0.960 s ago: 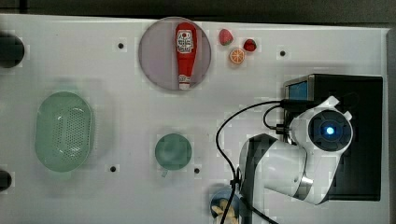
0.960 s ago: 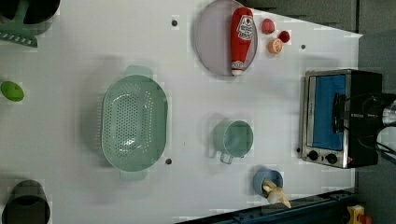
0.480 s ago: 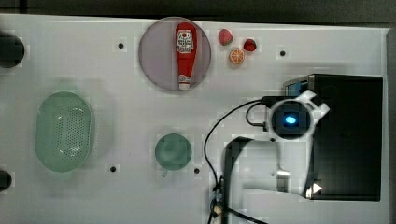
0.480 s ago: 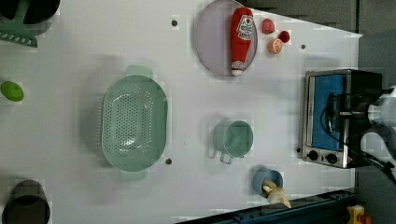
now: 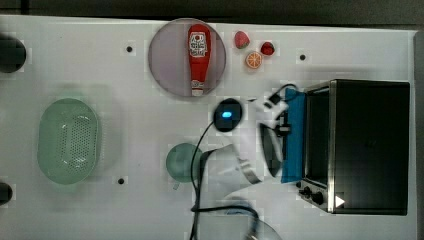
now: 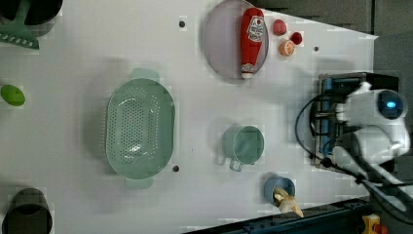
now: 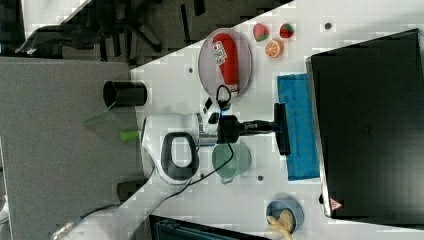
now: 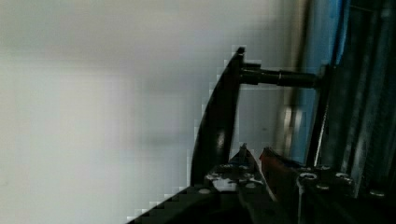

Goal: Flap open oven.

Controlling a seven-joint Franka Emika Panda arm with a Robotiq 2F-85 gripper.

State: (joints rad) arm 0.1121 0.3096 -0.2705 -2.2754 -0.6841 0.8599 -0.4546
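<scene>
- Your claw (image 7: pixel 280 127) grips the curved metal handle (image 8: pixel 219 116) of the boxy black oven (image 7: pixel 370 125).
- Blue-tinted glass door (image 7: pixel 298 125) is partway down; handle's long axis runs crosswise to the claw.

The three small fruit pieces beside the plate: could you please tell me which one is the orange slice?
The orange slice is the round orange piece with visible segments, lying nearest the oven in the top view; the other two fruit pieces are red.
</scene>
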